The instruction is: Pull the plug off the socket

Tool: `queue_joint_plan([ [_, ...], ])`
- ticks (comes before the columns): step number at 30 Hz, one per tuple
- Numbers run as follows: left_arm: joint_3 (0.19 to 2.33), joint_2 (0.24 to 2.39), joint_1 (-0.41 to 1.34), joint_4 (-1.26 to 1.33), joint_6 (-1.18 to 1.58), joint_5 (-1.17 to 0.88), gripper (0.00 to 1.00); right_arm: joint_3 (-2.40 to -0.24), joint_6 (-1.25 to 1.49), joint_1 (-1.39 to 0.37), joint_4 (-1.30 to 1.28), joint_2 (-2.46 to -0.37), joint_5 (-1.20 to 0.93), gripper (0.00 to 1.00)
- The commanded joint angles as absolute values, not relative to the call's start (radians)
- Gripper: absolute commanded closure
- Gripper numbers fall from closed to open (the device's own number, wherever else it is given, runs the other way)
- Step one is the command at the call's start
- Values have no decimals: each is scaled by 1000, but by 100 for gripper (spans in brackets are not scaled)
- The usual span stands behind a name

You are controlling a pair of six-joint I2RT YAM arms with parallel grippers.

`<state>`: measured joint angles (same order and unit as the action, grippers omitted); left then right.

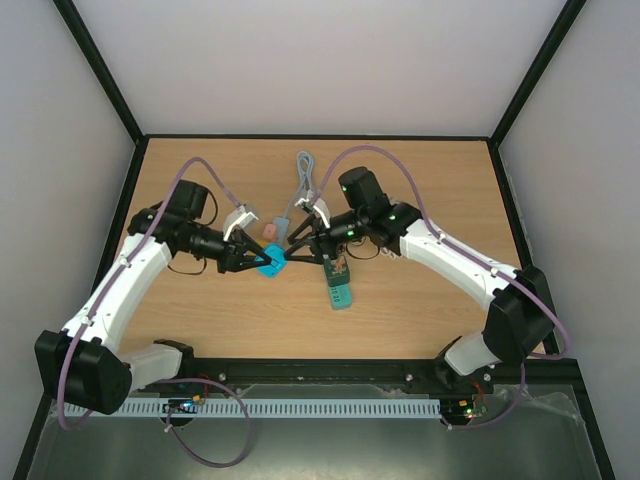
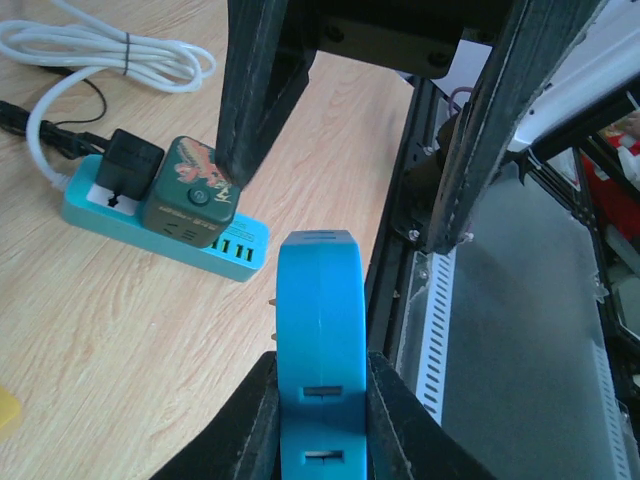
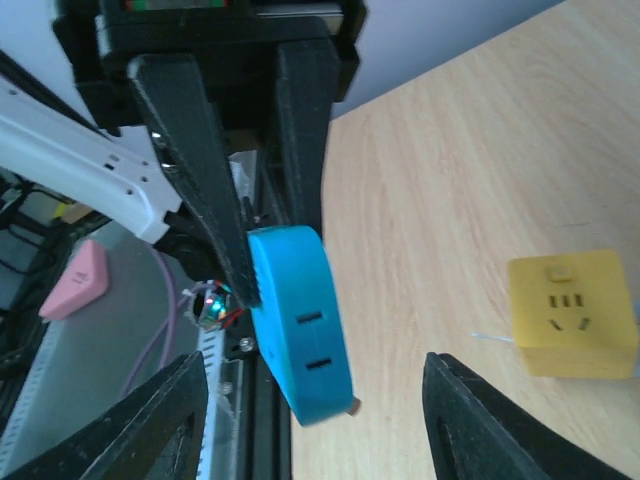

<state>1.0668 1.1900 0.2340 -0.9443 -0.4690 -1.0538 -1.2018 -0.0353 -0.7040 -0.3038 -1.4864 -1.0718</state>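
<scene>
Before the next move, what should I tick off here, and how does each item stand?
1. Grip: left gripper shut on blue plug: ok.
2. Separation: blue plug lifted clear of power strip: ok.
3. Other arm: right gripper open, not touching the plug: ok.
4. Remaining load: green adapter and black plug seated in the strip: ok.
5. Condition of prongs: cannot tell.

A smooth matt blue plastic plug sits between the matt black plastic fingers of the left gripper, above a pale wood-grain table with a satin sheen that carries a teal plastic power strip, a smooth white cable and a matt yellow plastic socket cube.
</scene>
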Motion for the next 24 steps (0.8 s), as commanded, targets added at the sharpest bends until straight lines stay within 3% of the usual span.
queue_joint_plan([
  [1, 1088, 1173, 243, -983, -527, -1131, 94, -1204, -9, -734, -273, -1473, -1153, 44],
  [12, 1097, 1181, 248, -1034, -592, -1188, 93, -1241, -18, -760, -287, -1508, -1178, 62],
  [18, 1102, 1184, 248, -1033, -586, -1190, 91, -1247, -1, -759, -286, -1513, -1205, 79],
  [24, 1095, 1181, 238, -1033, -574, -1166, 70, -1255, 18, -740, -284, -1499, -1218, 97],
])
